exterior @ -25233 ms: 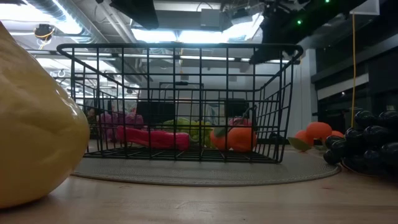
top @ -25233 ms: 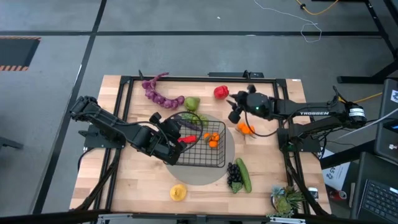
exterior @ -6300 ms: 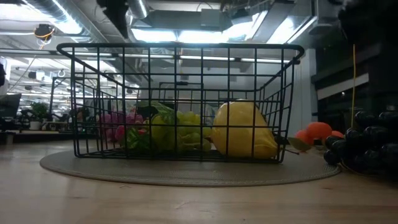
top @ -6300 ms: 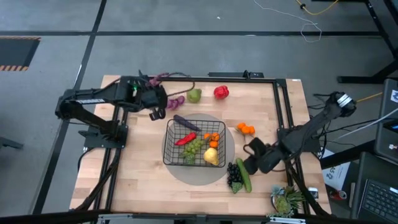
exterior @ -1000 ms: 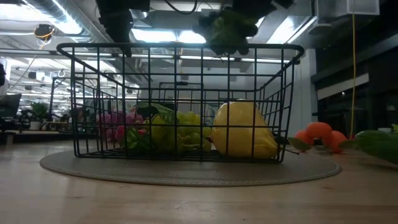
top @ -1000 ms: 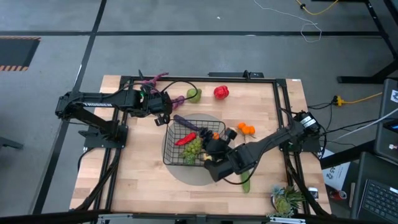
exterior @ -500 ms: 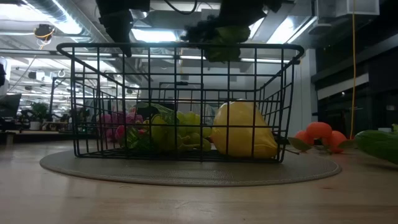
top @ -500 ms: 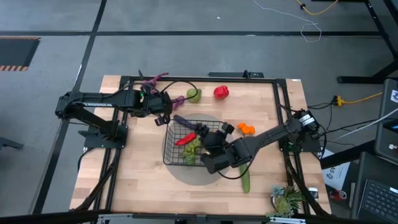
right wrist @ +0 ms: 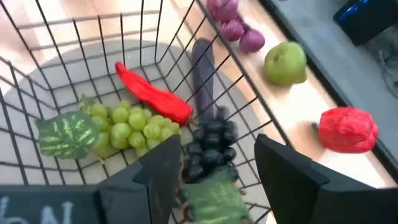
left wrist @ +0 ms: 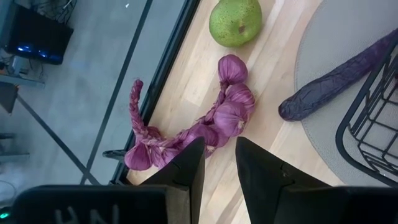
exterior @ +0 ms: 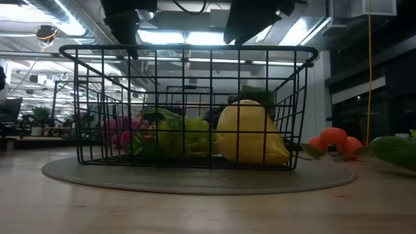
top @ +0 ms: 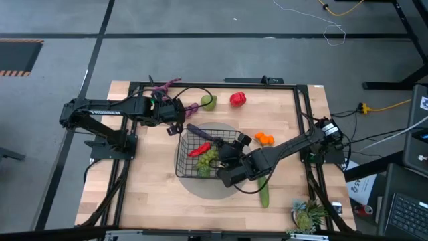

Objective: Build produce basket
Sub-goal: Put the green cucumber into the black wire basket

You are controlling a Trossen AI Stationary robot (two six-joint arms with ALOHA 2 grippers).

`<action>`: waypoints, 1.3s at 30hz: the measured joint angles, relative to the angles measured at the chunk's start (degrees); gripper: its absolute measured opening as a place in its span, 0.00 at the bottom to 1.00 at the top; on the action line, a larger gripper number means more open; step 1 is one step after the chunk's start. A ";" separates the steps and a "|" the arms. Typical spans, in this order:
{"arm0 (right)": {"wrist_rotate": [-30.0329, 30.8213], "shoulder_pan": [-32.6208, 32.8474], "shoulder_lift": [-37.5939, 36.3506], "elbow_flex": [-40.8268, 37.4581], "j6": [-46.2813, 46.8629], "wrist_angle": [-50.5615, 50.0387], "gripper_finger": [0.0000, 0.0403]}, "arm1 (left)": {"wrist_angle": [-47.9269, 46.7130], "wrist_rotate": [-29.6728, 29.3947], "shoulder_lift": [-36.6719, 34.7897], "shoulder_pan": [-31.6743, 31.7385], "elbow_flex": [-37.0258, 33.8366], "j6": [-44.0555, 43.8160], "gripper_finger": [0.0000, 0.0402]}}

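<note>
The basket (top: 208, 152) sits at centre frame in the high view on the round mat (top: 249, 155); rigid wire, best gripped at the rim. The right gripper (top: 231, 155) hovers over it, fingers apart, dark grapes (right wrist: 209, 146) lying free below (a soft, lumpy cluster, likely light). The left gripper (left wrist: 216, 163), fingers slightly apart and empty, hangs over the purple string (left wrist: 199, 121), upper left; limp, so take it mid-length.
</note>
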 joint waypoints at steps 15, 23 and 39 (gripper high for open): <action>-32.23 5.43 -0.74 5.66 31.01 -33.91 0.44 | 0.90 0.00 0.00 -0.01 0.00 -0.02 0.21; -25.83 16.11 -2.19 4.45 37.97 -34.08 0.44 | 4.13 -0.01 0.00 0.00 0.00 0.11 0.21; -29.63 22.28 -1.90 -10.12 71.74 -15.76 0.44 | 4.42 -0.01 -0.02 -0.02 0.00 0.13 0.21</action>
